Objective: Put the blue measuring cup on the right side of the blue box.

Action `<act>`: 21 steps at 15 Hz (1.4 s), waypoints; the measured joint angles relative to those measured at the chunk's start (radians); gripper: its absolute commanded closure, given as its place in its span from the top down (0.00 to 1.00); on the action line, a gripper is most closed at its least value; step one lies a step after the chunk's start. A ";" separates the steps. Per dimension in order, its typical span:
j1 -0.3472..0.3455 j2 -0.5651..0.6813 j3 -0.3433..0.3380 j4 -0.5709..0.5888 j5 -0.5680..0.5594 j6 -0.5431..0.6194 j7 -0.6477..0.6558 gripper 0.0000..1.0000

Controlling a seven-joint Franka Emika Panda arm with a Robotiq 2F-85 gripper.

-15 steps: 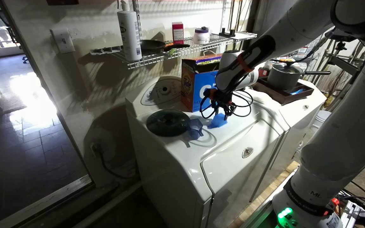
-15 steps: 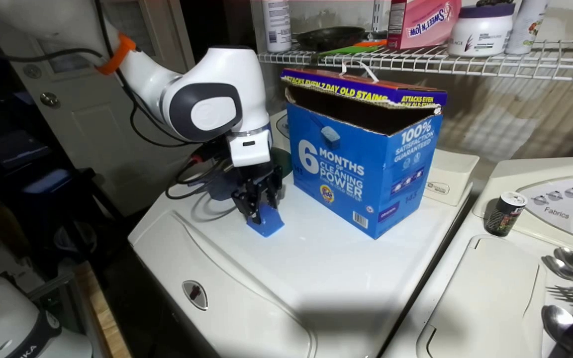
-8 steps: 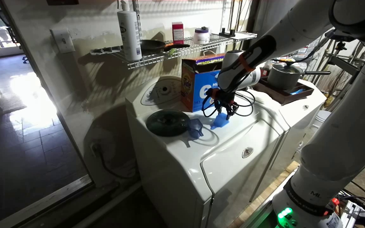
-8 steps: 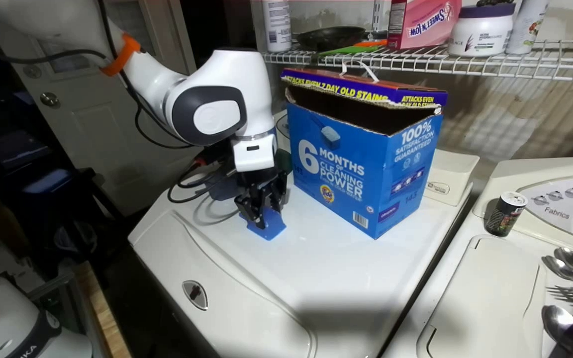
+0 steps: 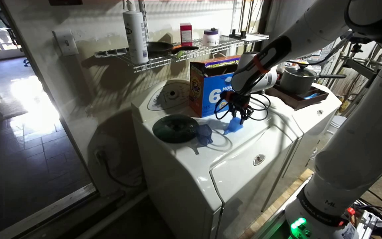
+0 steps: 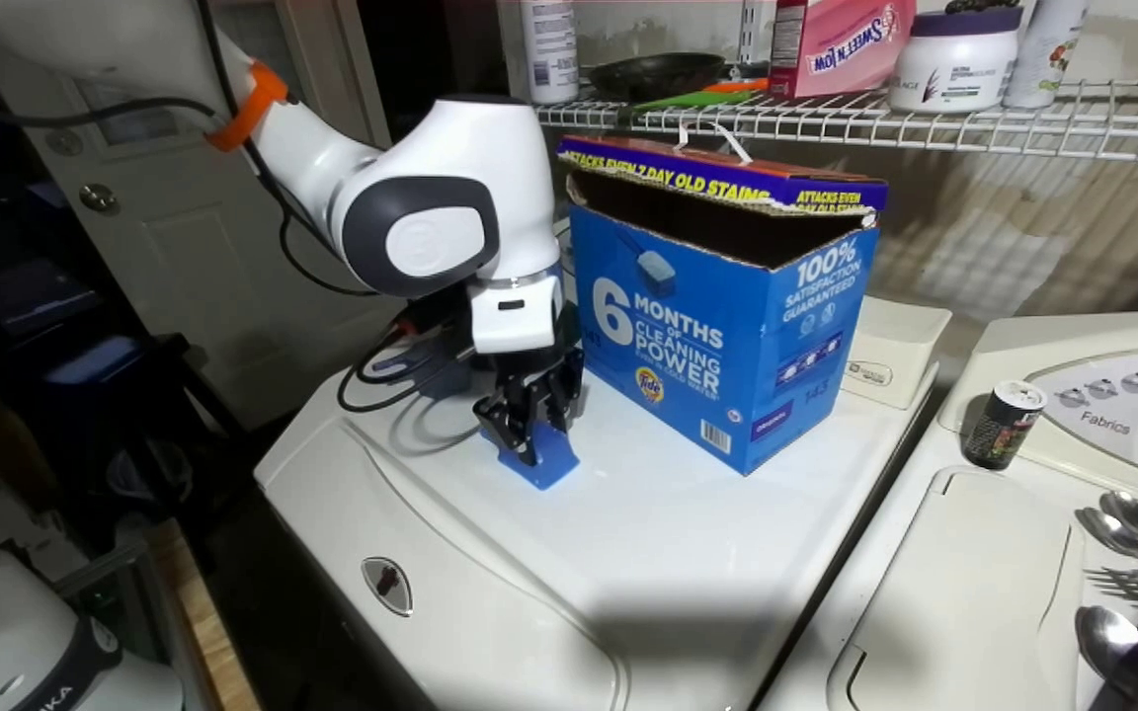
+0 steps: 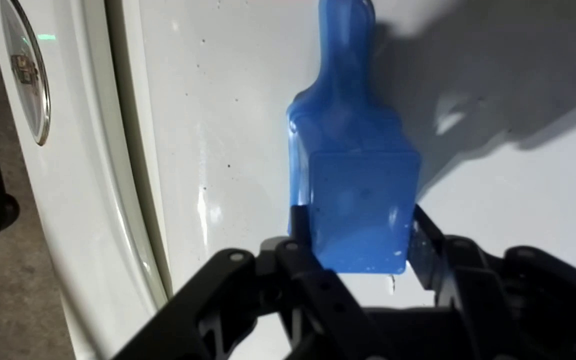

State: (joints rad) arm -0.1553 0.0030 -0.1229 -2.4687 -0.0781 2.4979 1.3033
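Note:
The bright blue measuring cup (image 7: 363,200) is held upside down or tilted between the black fingers of my gripper (image 7: 358,216); its handle points to the top of the wrist view. The cup also shows in both exterior views (image 5: 233,126) (image 6: 551,464), at the white washer top. I cannot tell whether it touches that top. My gripper (image 5: 238,120) is closed around the cup's two sides. The blue box (image 6: 668,395) stands upright beside the gripper, its flaps open. The arm hides part of the box (image 5: 211,103) in an exterior view.
A dark teal round dish (image 5: 176,128) and a darker blue cup-like piece (image 5: 204,135) lie on the washer (image 5: 207,172). A wire shelf (image 6: 1102,143) hangs above the box. A black can (image 6: 1004,425) and cutlery (image 6: 1112,632) are on the neighbouring machine.
My gripper and the blue cup have moved together a little to the right in both exterior views, along the front of the box. The box has not moved.

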 measured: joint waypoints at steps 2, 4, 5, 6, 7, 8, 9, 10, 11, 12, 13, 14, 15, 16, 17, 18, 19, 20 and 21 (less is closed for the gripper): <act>-0.004 -0.002 -0.016 -0.001 0.026 0.000 -0.018 0.32; -0.014 -0.007 -0.035 -0.004 0.068 0.000 -0.053 0.30; -0.020 -0.011 -0.047 -0.007 0.093 0.000 -0.073 0.28; -0.029 -0.016 -0.059 -0.010 0.121 -0.001 -0.096 0.28; -0.039 -0.022 -0.071 -0.013 0.144 -0.003 -0.115 0.28; -0.049 -0.029 -0.085 -0.016 0.165 -0.007 -0.132 0.28; -0.061 -0.037 -0.099 -0.017 0.184 -0.013 -0.147 0.28; -0.072 -0.044 -0.111 -0.017 0.198 -0.021 -0.160 0.27; -0.084 -0.051 -0.124 -0.017 0.212 -0.029 -0.172 0.24; -0.096 -0.059 -0.136 -0.017 0.226 -0.037 -0.181 0.49; -0.107 -0.067 -0.147 -0.017 0.239 -0.043 -0.190 0.49; -0.116 -0.073 -0.155 -0.017 0.248 -0.050 -0.200 0.49; -0.122 -0.078 -0.160 -0.017 0.252 -0.055 -0.205 0.49; -0.124 -0.082 -0.161 -0.017 0.254 -0.058 -0.207 0.49; -0.124 -0.084 -0.161 -0.017 0.254 -0.059 -0.207 0.49; -0.123 -0.084 -0.160 -0.017 0.255 -0.059 -0.207 0.49; -0.123 -0.084 -0.160 -0.017 0.255 -0.060 -0.207 0.49; -0.123 -0.084 -0.160 -0.017 0.255 -0.060 -0.207 0.24; -0.123 -0.084 -0.160 -0.017 0.255 -0.060 -0.207 0.24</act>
State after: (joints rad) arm -0.2784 -0.0807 -0.2833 -2.4859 0.1772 2.4383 1.0966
